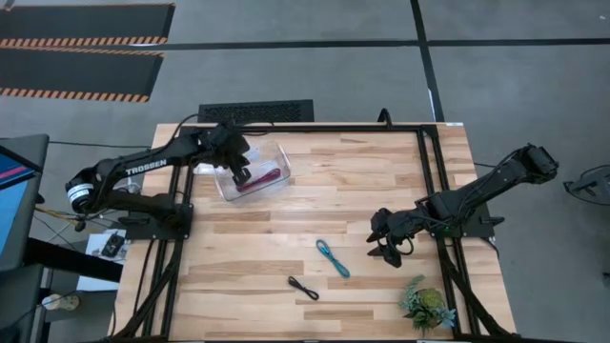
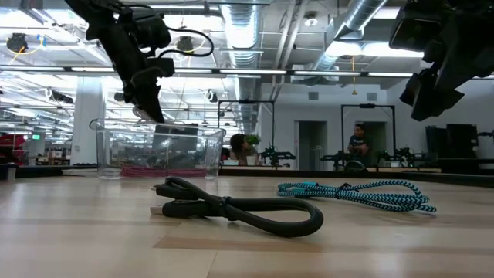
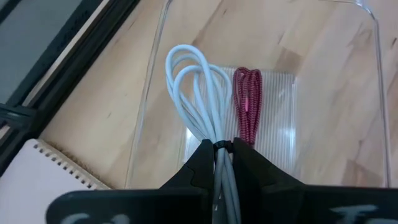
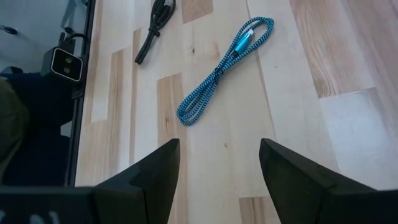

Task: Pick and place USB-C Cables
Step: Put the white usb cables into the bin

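My left tool (image 3: pixel 224 163), clamped on the white cable (image 3: pixel 198 93) at its tie, hangs over the clear bin (image 1: pixel 276 152) at the far left of the bench (image 1: pixel 381 181). The maroon cable (image 3: pixel 247 102) already lies on the bin floor just beside the white loops. To finish this step well, I judge that I should lower until the loops rest on the bin floor, clear of the wall, and only then part the fingers, so the springy coil does not flip out over the rim.

My right tool (image 4: pixel 217 158), fingers apart and holding nothing, hovers above the bench near the teal cable (image 4: pixel 224 62); the black cable (image 4: pixel 155 28) lies farther on, well apart from the bin. A grip across the middle of the teal bundle would likely hold it best.

The bench is pale wood planking inside a dark frame, with a small potted plant (image 1: pixel 427 307) at its near right corner. Beyond it, the low view shows an open workshop with ceiling ducts and people (image 2: pixel 357 139) far off.
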Tool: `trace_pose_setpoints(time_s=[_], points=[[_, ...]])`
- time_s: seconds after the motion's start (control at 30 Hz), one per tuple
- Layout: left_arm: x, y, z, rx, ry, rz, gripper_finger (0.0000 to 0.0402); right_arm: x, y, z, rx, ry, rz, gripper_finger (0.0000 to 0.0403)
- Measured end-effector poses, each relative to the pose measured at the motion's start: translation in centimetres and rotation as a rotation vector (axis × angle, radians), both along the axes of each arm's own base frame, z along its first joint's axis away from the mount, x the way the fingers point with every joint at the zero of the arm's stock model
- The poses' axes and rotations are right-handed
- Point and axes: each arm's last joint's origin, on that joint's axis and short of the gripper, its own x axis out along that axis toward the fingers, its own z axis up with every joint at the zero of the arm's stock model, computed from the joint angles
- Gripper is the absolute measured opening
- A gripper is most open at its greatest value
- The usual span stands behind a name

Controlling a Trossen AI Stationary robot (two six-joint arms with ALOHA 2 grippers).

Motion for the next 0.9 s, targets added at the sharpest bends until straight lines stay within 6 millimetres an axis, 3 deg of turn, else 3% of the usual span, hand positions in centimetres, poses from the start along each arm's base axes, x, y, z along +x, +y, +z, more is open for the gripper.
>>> trace_pose_setpoints(time_s=[0.33,0.9], points=[[1.0,-0.9,-0.4,0.006,0.022,-0.069,0.0012,0.0,0.0,0.0,-0.004,-0.002,-0.004,0.0244],[3.5,-1.1,-4.2,0.015,0.22,-0.095,0.0012,0.0,0.0,0.0,-0.005,-0.002,-0.004,0.0244]])
